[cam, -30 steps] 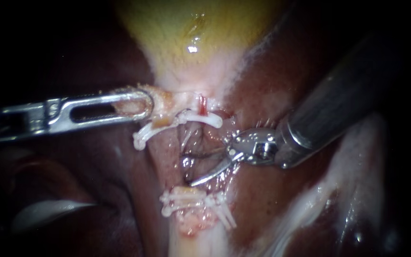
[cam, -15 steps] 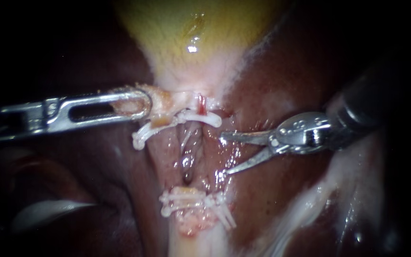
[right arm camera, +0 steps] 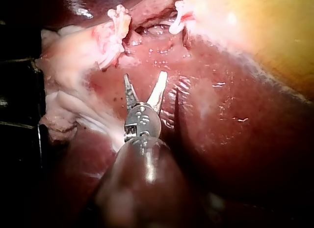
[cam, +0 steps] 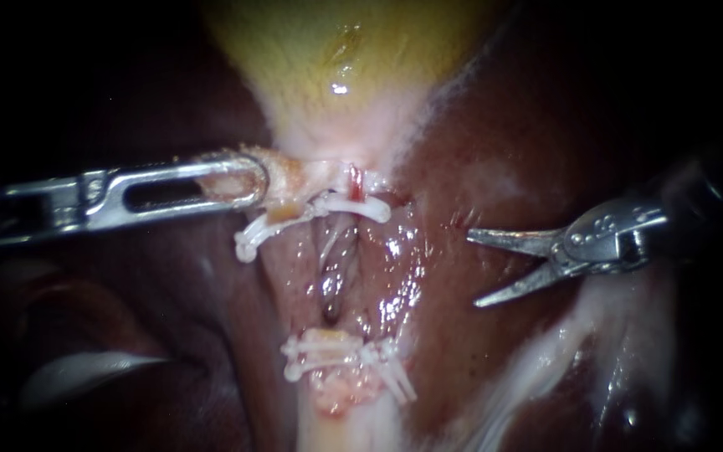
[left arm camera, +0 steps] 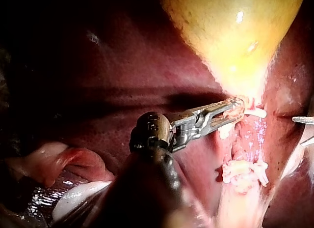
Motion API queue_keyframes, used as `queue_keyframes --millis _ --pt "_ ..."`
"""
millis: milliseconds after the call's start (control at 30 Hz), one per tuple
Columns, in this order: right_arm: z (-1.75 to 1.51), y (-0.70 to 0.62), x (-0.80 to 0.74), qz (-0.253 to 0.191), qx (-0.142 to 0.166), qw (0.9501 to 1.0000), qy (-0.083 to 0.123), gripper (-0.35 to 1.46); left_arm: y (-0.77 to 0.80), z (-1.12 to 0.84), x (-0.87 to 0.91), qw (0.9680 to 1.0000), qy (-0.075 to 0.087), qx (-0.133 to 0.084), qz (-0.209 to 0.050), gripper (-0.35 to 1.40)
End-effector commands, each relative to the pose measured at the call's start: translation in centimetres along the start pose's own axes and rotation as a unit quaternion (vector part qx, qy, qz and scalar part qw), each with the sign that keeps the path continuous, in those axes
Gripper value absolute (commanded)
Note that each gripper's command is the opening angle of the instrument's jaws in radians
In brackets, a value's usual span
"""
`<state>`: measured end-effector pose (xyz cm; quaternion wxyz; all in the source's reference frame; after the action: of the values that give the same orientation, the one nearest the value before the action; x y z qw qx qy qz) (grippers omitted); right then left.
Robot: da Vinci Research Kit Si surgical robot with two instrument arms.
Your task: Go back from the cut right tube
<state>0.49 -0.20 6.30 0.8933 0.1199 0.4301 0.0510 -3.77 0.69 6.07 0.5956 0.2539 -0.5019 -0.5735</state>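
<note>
Endoscope: the hand of my right instrument (cam: 473,269) gapes open and empty, the cut tube (cam: 340,393) well ahead of it, a pale frayed stump, likely soft and slippery, best held just behind its clips (cam: 345,356); left wrist: the left instrument (left arm camera: 238,106) has its hand clamped on the gallbladder (left arm camera: 235,31) neck; right wrist: the clipped stump lies ahead of the open hand, apart.

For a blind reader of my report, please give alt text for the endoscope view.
The slender metal right instrument, jaws open and empty, hovers over dark red liver, apart from the white plastic clips on the cut pale tube. The left instrument has its slotted metal jaws shut on pale tissue below the yellow-green gallbladder.
</note>
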Motion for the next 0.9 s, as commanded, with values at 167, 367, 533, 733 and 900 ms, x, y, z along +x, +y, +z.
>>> queue_keyframes --millis 167,367,533,733,900 --pt "-0.02 0.02 0.02 0.001 -0.003 1.0 0.005 1.45 0.14 0.14 0.05 1.0 -0.002 -0.001 0.003 -0.35" --pt "-0.05 0.04 0.03 0.004 -0.006 0.9999 0.012 1.45 0.31 0.34 0.14 1.0 -0.004 -0.003 0.006 -0.35" --pt "-0.06 0.04 0.03 0.004 -0.007 0.9999 0.013 1.45 0.38 0.52 0.2 0.9999 -0.001 -0.009 0.009 -0.35" --pt "-0.07 0.04 0.03 0.005 -0.007 0.9999 0.014 1.45 0.44 0.68 0.27 0.9999 0.003 -0.012 0.01 -0.35" --pt "-0.08 0.05 0.05 0.006 -0.009 0.9998 0.016 1.45 0.44 0.71 0.28 0.9999 0.005 -0.011 0.011 -0.35"
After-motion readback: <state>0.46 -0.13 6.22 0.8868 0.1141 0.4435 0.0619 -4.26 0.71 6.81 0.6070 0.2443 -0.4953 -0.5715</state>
